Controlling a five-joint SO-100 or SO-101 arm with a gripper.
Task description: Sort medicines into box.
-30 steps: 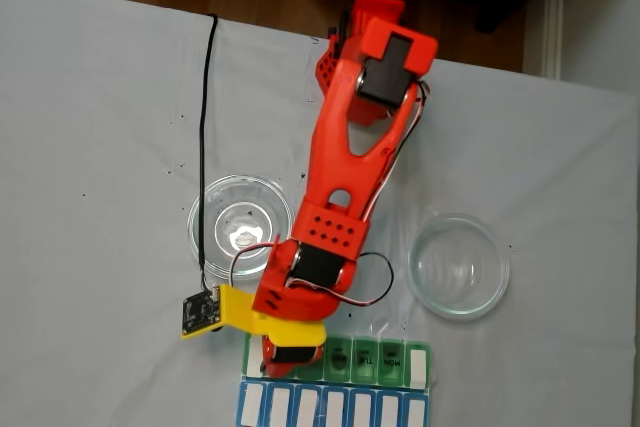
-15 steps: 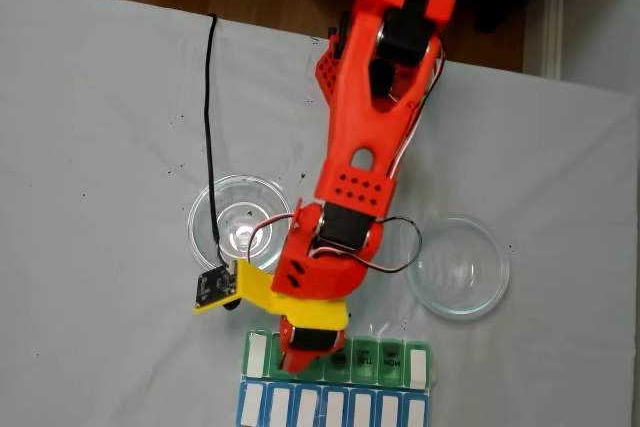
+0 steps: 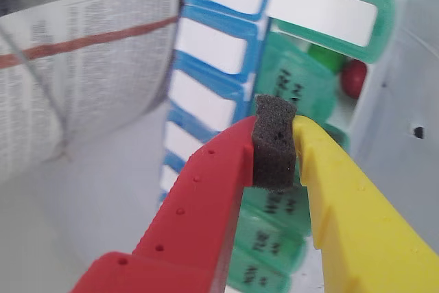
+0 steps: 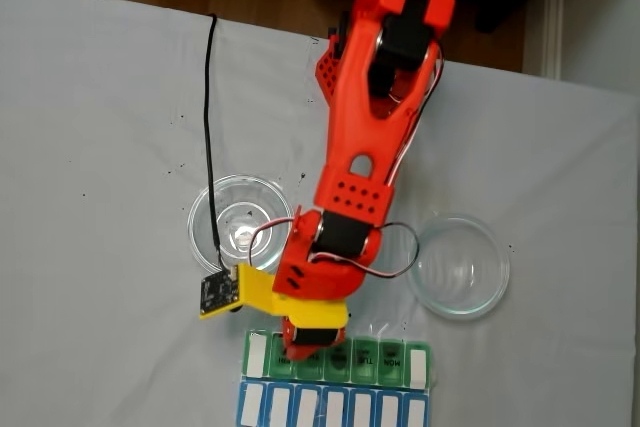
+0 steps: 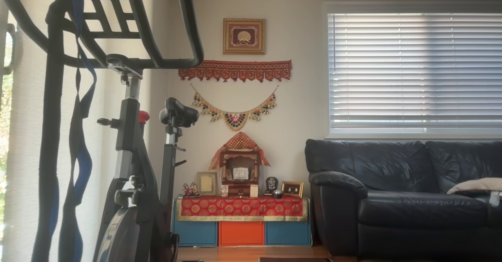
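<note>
Hand point(image 3: 274, 152), red and yellow fingers pressed together on a dark foam pad, hovers over the box point(image 4: 400, 359) at the tabletop's point(image 4: 100, 127) 6 o'clock edge. One red ball point(image 3: 354, 77) and one green ball point(image 3: 325, 57) lie in its open FRI compartment. Two glass dishes point(image 4: 458, 265) flank the arm at 9 and 3 o'clock.

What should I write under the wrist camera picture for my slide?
Shut gripper with foam pad above the pill box; a red ball sits in an open compartment.
</note>
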